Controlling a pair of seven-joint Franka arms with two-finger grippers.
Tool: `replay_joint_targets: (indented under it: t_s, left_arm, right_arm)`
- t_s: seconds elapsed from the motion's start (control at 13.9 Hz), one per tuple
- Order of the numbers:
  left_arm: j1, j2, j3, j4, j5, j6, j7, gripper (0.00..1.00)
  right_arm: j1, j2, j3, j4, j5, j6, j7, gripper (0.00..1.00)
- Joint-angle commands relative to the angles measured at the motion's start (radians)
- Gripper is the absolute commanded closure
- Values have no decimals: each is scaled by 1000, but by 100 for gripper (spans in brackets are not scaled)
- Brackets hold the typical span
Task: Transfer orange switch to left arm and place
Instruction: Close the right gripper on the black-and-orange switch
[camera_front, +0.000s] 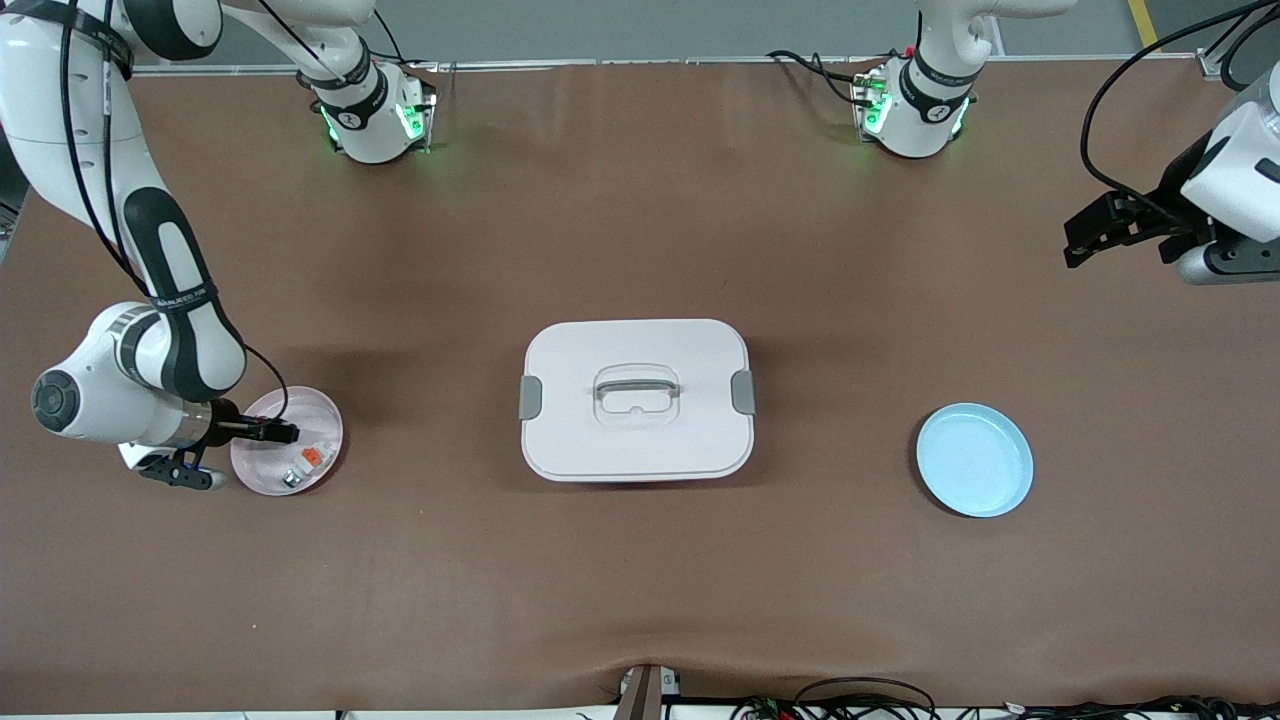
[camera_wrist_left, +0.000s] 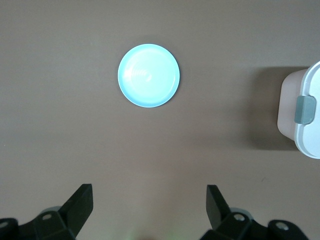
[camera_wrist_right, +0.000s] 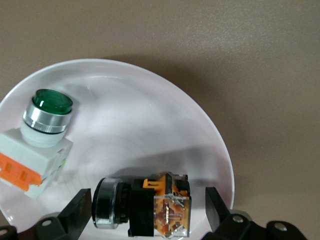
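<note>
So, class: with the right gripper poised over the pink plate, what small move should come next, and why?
Probably lower the right gripper and close on the orange switch: its open fingers already straddle it in the pink plate. The left gripper waits, open.

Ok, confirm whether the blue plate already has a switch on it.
No, the blue plate is bare in the left wrist view.

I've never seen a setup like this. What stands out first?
A big white box with a grey handle sits mid-table. Toward the right arm's end, the right pincer hangs open over a pink plate, straddling the orange switch. Toward the left arm's end lies a blue plate; the left pincer waits open above the table.
</note>
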Motion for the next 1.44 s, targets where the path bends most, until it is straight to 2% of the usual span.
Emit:
replay_joint_targets:
  t_s: [0.0,0.22,0.29,0.57,0.65,0.86,1.08,1.29,1.36]
  left_arm:
    - [-3,2,-1,16,18,-17,1,0]
    - [-4,2,-3,16,18,-17,-1,0]
    - [-4,2,-3,15,18,-17,-1,0]
    - [-4,2,-12,13,18,-18,-4,0]
    - [-4,2,-12,13,18,-18,-4,0]
    - [-6,4,-14,15,18,-18,-5,0]
    - [-9,5,-15,16,18,-17,-7,0]
    - [-9,5,-15,16,18,-17,-7,0]
    - [-7,5,-15,16,18,-17,-7,0]
  right_arm:
    - [0,-5,2,-6,14,-3,-12,0]
    - [0,-5,2,-6,16,-5,-13,0]
    - [0,-7,2,-6,16,-6,-13,15]
    - [-5,-10,10,-5,37,-34,-13,97]
    - [-5,-10,10,-5,39,-34,-12,100]
    - [-5,-10,10,-2,62,-46,-12,100]
    - [-2,-17,16,16,71,-116,-1,100]
    - [0,-34,16,55,227,-256,52,100]
    - [1,-37,14,82,238,-331,126,100]
